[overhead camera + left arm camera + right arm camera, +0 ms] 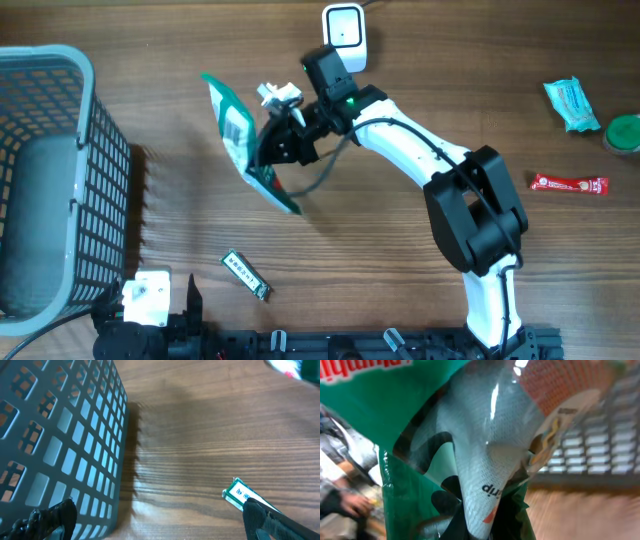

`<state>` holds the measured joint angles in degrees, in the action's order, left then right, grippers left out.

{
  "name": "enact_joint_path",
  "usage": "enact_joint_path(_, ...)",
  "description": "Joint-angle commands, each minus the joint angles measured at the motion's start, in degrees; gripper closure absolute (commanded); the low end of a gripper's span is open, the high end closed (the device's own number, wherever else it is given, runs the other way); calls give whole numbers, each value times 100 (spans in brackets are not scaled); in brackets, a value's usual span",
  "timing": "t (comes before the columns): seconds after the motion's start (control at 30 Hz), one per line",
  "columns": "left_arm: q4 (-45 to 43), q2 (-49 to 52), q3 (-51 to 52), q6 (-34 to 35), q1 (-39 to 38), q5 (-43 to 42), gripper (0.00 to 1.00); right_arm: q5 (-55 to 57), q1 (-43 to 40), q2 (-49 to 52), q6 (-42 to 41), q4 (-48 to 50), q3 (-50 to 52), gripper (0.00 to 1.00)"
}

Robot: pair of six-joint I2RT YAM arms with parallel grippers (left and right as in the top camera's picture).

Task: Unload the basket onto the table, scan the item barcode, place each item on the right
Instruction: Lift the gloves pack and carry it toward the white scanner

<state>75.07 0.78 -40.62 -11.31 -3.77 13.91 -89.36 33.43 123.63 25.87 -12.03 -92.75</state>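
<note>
The item is a green and clear plastic bag (240, 140) held tilted above the table, with a white barcode label (235, 128) facing up and left. My right gripper (277, 146) is shut on the bag's right edge. In the right wrist view the bag (415, 480) fills the frame and the gripper (487, 522) pinches its crumpled film. A white boxy device with a dark window (343, 27) stands at the far edge, just behind the right wrist. My left gripper (155, 527) rests open at the near left, holding nothing.
A tall grey mesh basket (45, 180) stands at the left edge, close to the left gripper (160, 305). A small green-white pack (246, 275) lies near the front. At the right lie a red sachet (568, 183), a teal packet (572, 103) and a green round lid (624, 133).
</note>
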Motion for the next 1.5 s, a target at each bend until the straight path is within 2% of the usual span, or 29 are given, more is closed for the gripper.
enact_joint_path(0.0, -17, -35, -9, -50, -24, 57, 0, -361, 48, -184, -400, 841, -68, 96)
enact_joint_path(0.17, -20, -35, -9, -50, -24, 57, 0, -361, 68, -181, -339, 1364, -66, 96)
enact_joint_path(0.43, -20, -35, -9, -50, -24, 57, 0, -361, 72, -181, -411, 1325, -66, 96)
enact_joint_path(0.73, -17, -35, -9, -50, -24, 57, 0, -363, 22, -184, -929, 1019, -66, 96)
enact_joint_path(0.83, -20, -35, -9, -50, -24, 57, 0, -361, -164, -179, -284, 509, -50, 96)
enact_joint_path(0.9, -17, -35, -9, -50, -24, 57, 0, -363, -378, -138, 564, -321, -50, 96)
enact_joint_path(1.03, -17, -35, -9, -50, -24, 57, 0, -361, -592, -28, 1652, -1403, -48, 96)
enact_joint_path(1.33, -20, -35, -9, -50, -24, 57, 0, -361, -597, -26, 2769, -1373, -39, 96)
enact_joint_path(1.37, -20, -35, -9, -50, -24, 57, 0, -361, -597, -26, 2590, -1340, -39, 96)
enact_joint_path(1.47, -20, -35, -9, -50, -24, 55, 0, -358, -673, -44, 205, -706, -39, 96)
